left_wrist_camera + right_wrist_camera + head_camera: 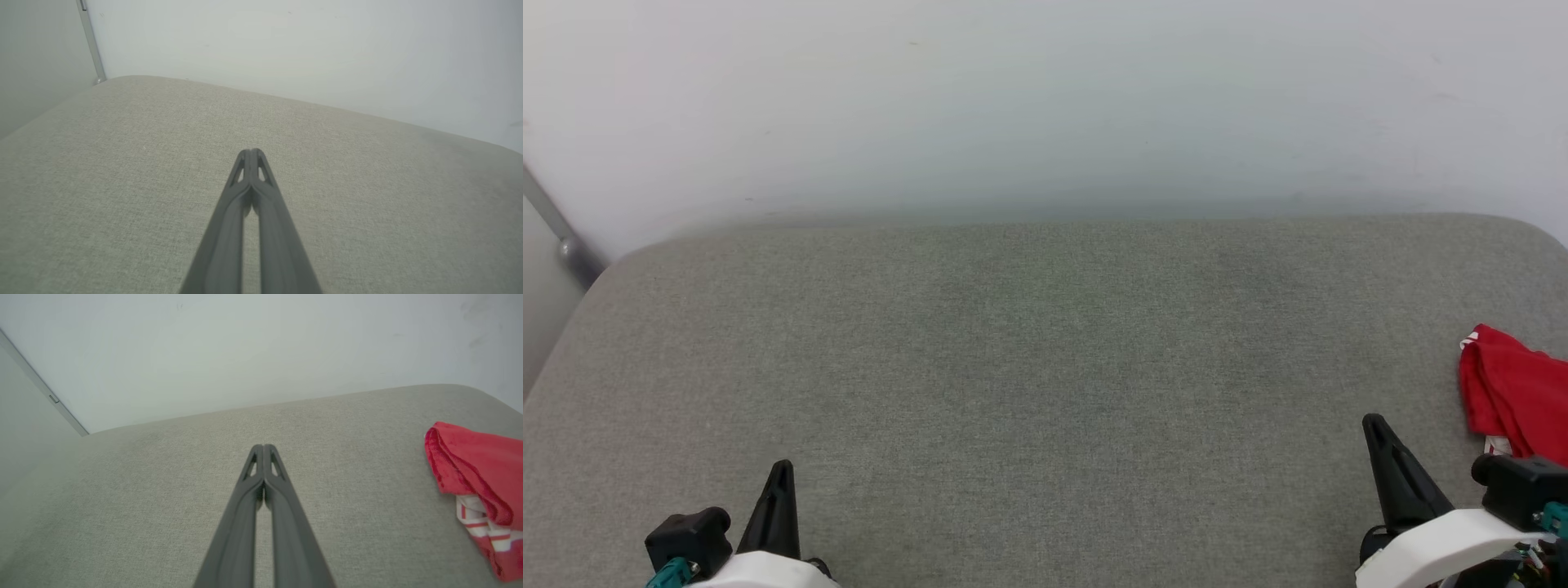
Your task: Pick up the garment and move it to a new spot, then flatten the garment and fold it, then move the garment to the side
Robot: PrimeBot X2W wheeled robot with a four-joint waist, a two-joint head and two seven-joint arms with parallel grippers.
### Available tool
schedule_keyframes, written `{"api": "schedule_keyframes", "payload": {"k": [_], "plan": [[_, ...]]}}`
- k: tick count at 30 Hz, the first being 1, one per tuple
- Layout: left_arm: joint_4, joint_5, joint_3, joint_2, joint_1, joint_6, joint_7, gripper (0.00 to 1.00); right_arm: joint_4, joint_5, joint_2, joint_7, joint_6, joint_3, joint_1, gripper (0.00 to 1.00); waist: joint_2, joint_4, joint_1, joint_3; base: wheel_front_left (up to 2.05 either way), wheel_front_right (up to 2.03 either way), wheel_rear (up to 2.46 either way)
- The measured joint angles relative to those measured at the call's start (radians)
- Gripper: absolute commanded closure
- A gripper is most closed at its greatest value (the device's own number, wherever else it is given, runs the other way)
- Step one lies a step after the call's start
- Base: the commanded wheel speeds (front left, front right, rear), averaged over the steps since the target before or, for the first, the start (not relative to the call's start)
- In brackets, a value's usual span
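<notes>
- Left wrist view: the left pincer (252, 156) has its two dark fingers pressed together at the tips. Only a thin slit shows lower down, and nothing is held between them.
- It hangs above the bare grey fabric of the counter (122, 163), pointing toward the pale wall (286, 49).
- Right wrist view: the right pincer (263, 451) is closed the same way, tips touching and empty, over the same grey cover.
- The garment (474, 469) lies to the right of this pincer, apart from its fingers. It is bunched in soft red folds, and a white panel with red stripes shows at its lower edge.
- Head view: the garment rests on the counter's right side, cut off by the picture's right edge. It sits just beyond and to the right of the right pincer, and well apart from the left one at the lower left.
- A grey metal strip (556, 233) runs down the wall past the counter's far left corner.
</notes>
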Motion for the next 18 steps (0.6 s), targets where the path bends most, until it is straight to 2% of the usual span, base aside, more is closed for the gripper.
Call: {"api": "schedule_keyframes", "payload": {"k": [18], "plan": [[0.016,-0.254,0.069,-0.057,-0.038,-0.060,0.079,1.00,0.060,0.313,0.008,0.014,0.000,-0.020,-0.041,1.00,0.0000,0.000,0.0000,0.006,0.00,0.00,0.00]]}}
